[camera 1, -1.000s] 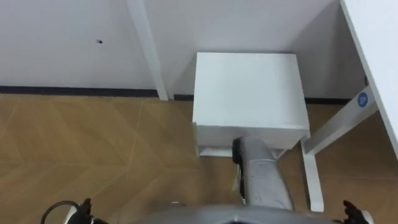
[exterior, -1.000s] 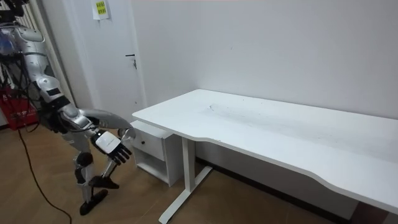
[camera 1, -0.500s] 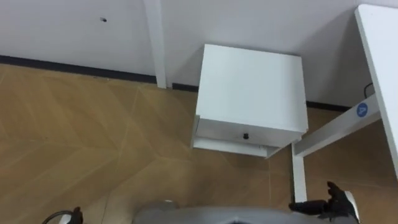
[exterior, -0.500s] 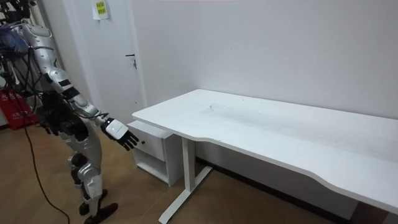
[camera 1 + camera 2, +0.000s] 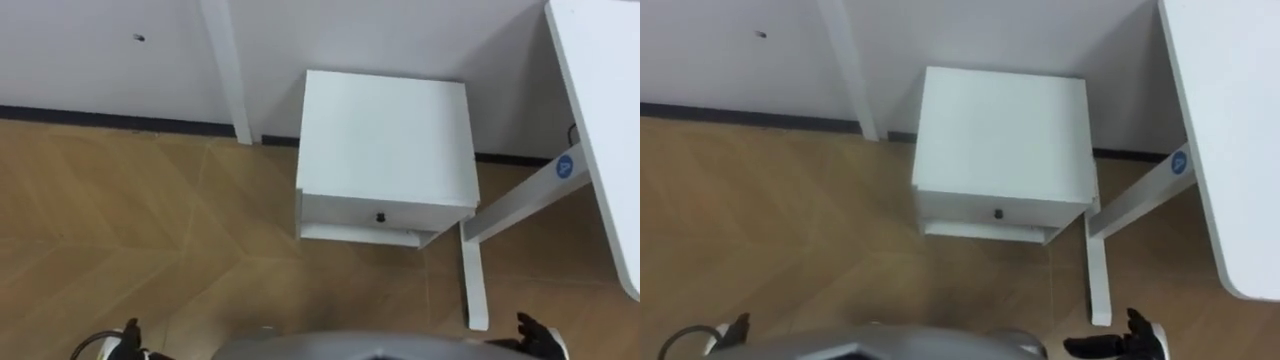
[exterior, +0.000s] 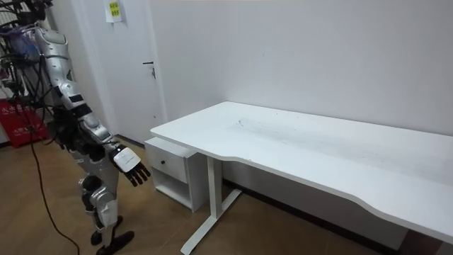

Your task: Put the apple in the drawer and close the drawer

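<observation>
The drawer point(image 5: 340, 212) of the white cabinet point(image 5: 385, 130) is closed (knob point(image 5: 380, 217) toward the robot). The right hand point(image 6: 132, 166) hangs empty, fingers straight; of the left hand point(image 5: 128, 335) I cannot tell.

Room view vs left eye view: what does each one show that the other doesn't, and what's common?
Room view: the robot standing upright before the cabinet, a door, a red crate, most of the desk's top. Left eye view: the cabinet's top from above, the baseboard, a blue sticker on the desk's leg. Both: cabinet, its drawer looking shut, desk, the open right robot hand.
</observation>
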Motion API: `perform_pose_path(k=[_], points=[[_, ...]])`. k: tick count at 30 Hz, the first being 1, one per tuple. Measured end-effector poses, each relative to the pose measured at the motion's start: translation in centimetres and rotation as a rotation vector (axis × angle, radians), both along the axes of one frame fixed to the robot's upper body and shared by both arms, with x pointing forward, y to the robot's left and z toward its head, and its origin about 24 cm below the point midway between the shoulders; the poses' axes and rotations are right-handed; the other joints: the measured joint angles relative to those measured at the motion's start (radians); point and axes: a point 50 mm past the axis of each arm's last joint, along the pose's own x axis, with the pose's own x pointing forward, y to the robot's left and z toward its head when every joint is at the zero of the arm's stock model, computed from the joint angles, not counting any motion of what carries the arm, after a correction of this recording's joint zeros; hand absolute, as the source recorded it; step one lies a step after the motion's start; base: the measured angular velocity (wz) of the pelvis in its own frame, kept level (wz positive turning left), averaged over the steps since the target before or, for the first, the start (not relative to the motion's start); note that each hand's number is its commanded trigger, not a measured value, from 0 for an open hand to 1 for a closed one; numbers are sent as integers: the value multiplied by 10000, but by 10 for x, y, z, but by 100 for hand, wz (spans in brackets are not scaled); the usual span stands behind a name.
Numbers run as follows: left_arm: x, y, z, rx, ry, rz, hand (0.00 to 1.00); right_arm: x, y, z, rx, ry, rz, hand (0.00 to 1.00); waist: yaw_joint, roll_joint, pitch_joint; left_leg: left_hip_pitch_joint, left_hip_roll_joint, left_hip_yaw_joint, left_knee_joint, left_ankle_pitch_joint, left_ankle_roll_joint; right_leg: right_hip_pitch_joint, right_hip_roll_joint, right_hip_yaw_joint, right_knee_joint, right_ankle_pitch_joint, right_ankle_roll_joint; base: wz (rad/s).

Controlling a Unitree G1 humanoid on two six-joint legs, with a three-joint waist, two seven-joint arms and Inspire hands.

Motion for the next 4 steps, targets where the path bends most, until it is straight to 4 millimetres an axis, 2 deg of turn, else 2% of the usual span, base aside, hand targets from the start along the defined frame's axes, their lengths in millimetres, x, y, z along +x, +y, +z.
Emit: perform_pose_path(k=[4], points=[[0, 0, 0, -8, -4, 26, 0, -4, 1, -1, 298, 189, 11, 0, -9, 7, 2, 39, 21, 21, -56, 6, -18, -1, 36, 71, 0, -2, -6, 0]])
